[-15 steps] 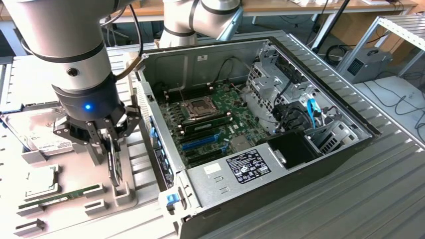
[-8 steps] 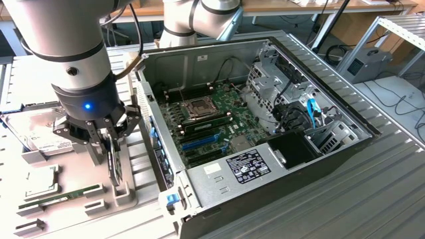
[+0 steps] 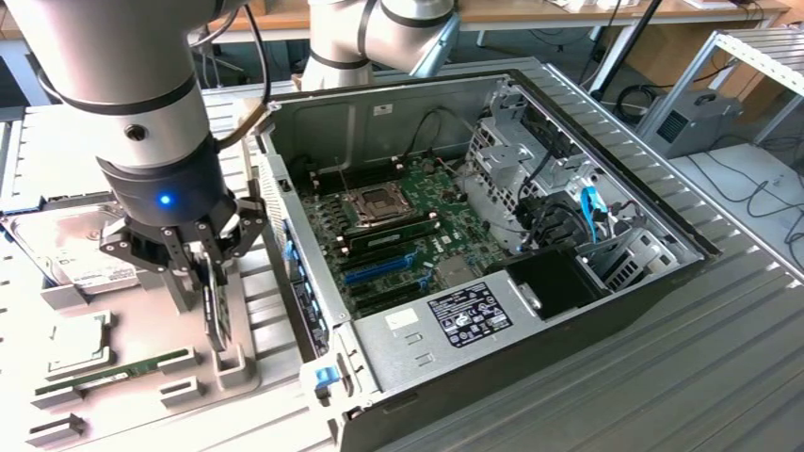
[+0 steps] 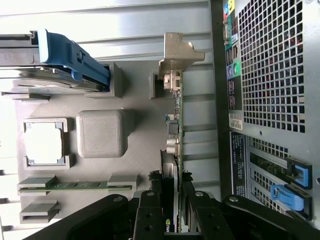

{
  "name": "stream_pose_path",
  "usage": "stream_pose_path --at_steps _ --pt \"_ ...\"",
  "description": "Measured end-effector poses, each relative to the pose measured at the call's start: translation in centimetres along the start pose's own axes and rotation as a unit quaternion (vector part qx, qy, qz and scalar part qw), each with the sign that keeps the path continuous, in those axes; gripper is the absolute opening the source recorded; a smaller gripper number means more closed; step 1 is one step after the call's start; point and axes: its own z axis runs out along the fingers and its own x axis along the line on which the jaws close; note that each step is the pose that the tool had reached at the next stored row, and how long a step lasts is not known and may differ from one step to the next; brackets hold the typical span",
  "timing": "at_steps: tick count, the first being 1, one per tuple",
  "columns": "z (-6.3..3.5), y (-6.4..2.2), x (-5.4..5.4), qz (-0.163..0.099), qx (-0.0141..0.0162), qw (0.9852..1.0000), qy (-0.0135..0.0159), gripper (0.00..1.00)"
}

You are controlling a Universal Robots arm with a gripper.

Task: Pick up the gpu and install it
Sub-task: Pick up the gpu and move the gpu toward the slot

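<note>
Nearest, on the grey tray resting on the ribbed desk, a slim green memory stick lies in its holders by the tray's near edge. Just behind it a processor sits in a square frame. The gpu hangs on edge above a slotted holder along the tray edge closest to the computer case, its metal bracket at the far end. The arm hangs straight above it. The jaws straddle the card's near end, one on each face, pinching it while it hangs clear of the holder. Further back, a hard drive lies at the tray's far end. The open case shows its motherboard.
</note>
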Motion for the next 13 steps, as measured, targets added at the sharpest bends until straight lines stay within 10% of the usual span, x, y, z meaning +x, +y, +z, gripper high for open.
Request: stream_pose_path --at_steps 13 --pt "-0.29 0.0 -0.01 0.0 -0.0001 1.0 -0.0001 0.26"
